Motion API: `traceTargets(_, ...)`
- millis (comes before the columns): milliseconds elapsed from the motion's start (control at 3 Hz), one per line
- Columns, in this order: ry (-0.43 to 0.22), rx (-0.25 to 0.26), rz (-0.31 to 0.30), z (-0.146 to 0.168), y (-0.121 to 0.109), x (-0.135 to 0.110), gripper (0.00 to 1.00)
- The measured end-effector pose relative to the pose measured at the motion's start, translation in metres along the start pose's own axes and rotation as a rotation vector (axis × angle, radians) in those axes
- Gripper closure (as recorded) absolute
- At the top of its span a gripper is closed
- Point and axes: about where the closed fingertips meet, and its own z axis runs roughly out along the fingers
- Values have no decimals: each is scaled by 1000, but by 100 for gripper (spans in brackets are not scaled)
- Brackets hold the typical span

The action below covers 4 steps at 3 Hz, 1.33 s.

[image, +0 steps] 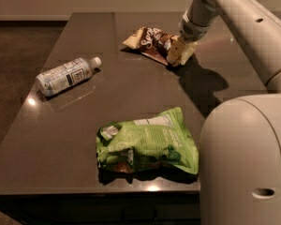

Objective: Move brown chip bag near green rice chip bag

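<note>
On the dark tabletop (131, 95) the brown chip bag (149, 40) lies flat at the far side, a little right of the middle. Its cream end points to the left and its dark part with white letters points to the right. The hand (181, 54) of the robot is low at the right end of this bag, touching it or just beside it. I cannot tell if the hand is wide, narrow or already holding the bag. The pale arm (243, 18) comes down to it from the upper right corner and makes a dark shadow (201, 83) on the tabletop on the near side of the hand. The green rice chip bag (147, 143) lies near the front edge of the tabletop, wrinkled, with a white label patch on its upper part. It is well apart from the brown chip bag. A clear plastic water bottle (65, 76) lies on its side at the left, its white cap pointing to the far right. The round pale body (246, 163) of the robot fills the lower right corner, just beside the green rice chip bag.
</note>
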Motion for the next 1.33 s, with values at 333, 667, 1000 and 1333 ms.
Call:
traceTargets(333,-55,-20,-29,-17,9,-4,69)
traceTargets(667,-96,-22,-62,-41,17,-2,92)
traceTargets(1000,-140,-34,-111,-73,37,13,100)
traceTargets(1333,-181,-79,-144,-117,80,52,100)
